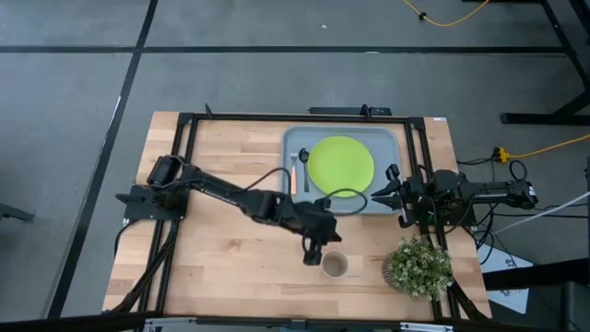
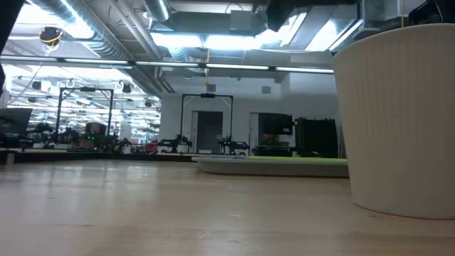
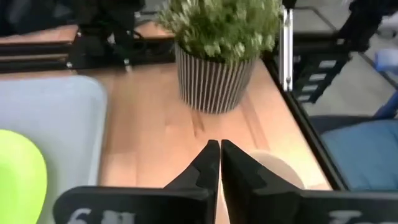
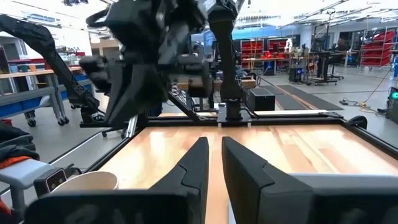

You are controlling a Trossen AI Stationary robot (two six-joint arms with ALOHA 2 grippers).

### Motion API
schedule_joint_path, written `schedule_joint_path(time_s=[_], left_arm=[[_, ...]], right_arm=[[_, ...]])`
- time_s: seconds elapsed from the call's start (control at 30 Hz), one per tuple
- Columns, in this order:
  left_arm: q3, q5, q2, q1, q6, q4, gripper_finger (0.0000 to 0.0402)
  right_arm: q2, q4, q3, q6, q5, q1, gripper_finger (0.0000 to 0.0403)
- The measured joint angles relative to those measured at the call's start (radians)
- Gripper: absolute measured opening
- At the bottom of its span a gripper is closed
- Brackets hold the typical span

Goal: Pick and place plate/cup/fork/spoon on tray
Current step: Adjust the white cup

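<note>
The lime-green plate [image 1: 341, 164] lies flat in the grey-blue tray [image 1: 387, 138] at the table's far middle. The orange-handled fork [image 1: 293, 177] and the dark spoon [image 1: 304, 162] lie in the tray left of the plate. The tan cup [image 1: 335, 266] stands upright on the table near the front edge and fills the right of the low view [image 2: 398, 121]. My left gripper [image 1: 313, 249] is shut and empty, just left of and above the cup [image 3: 280, 169]. My right gripper [image 1: 389, 194] waits at the tray's right edge, its fingers [image 4: 249, 168] close together and empty.
A bushy potted plant [image 1: 419, 266] in a ribbed pot [image 3: 214, 87] stands right of the cup near the front right corner. The black frame rails [image 1: 184, 166] run along the table's left, far and right sides. Bare wood lies on the table's left half.
</note>
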Motion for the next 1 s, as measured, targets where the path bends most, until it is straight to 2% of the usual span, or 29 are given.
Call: schedule_joint_path(time_s=[0.33,0.43,0.5,0.6,0.7,0.8,0.87,1.0], left_arm=[[0.0,-0.046,-0.001,-0.091,-0.015,-0.009,0.0009],[0.0,-0.062,-0.001,-0.103,0.064,-0.002,0.0004],[0.0,-0.121,-0.005,-0.103,0.127,0.027,0.0001],[0.001,-0.319,-0.011,-0.102,0.116,0.081,0.0008],[0.001,-0.386,-0.01,-0.094,0.109,0.055,0.0031],[0.001,-0.393,-0.009,-0.083,0.115,0.056,0.006],[0.0,-0.374,-0.009,-0.073,0.188,0.059,0.0072],[0.0,-0.225,-0.009,-0.053,0.416,0.17,0.0077]], right_arm=[[0.0,-0.072,0.0,0.003,0.0,0.0,0.0051],[0.0,-0.084,0.0,0.001,0.0,0.0,0.0051],[0.0,-0.086,0.0,0.003,0.0,0.0,0.0051],[0.0,-0.085,0.0,0.003,0.0,0.0,0.0051],[0.0,-0.085,0.0,0.003,0.0,0.0,0.0051],[0.0,-0.085,0.0,0.003,0.0,0.0,0.0051],[0.0,-0.087,0.0,0.003,0.0,0.0,0.0051],[0.0,-0.093,0.0,0.003,0.0,0.0,0.0051]])
